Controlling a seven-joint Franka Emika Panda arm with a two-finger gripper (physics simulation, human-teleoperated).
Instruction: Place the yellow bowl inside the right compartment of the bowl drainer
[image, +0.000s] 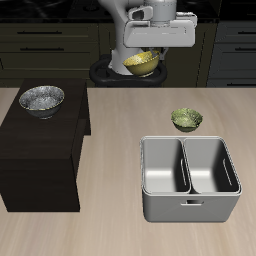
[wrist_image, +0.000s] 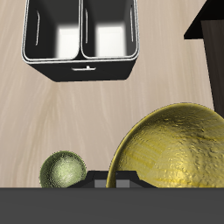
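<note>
The yellow bowl (image: 141, 63) hangs high above the table's back edge, and my gripper (image: 143, 55) is shut on its rim. From the wrist, the yellow bowl (wrist_image: 175, 150) is large and close, with two dark fingers (wrist_image: 114, 182) at its rim. The grey bowl drainer (image: 190, 205) stands near the table's front edge, well away from the bowl. Both of its wells hold nothing, including the right compartment (image: 212, 166). In the wrist view the bowl drainer (wrist_image: 83, 68) shows its slot handle.
A small green bowl (image: 186, 119) (wrist_image: 63, 171) sits on the table between the gripper and the drainer. A silver-grey bowl (image: 42, 99) rests on a dark cabinet (image: 40, 160) beside the drainer; the cabinet's corner (wrist_image: 210, 35) shows from the wrist.
</note>
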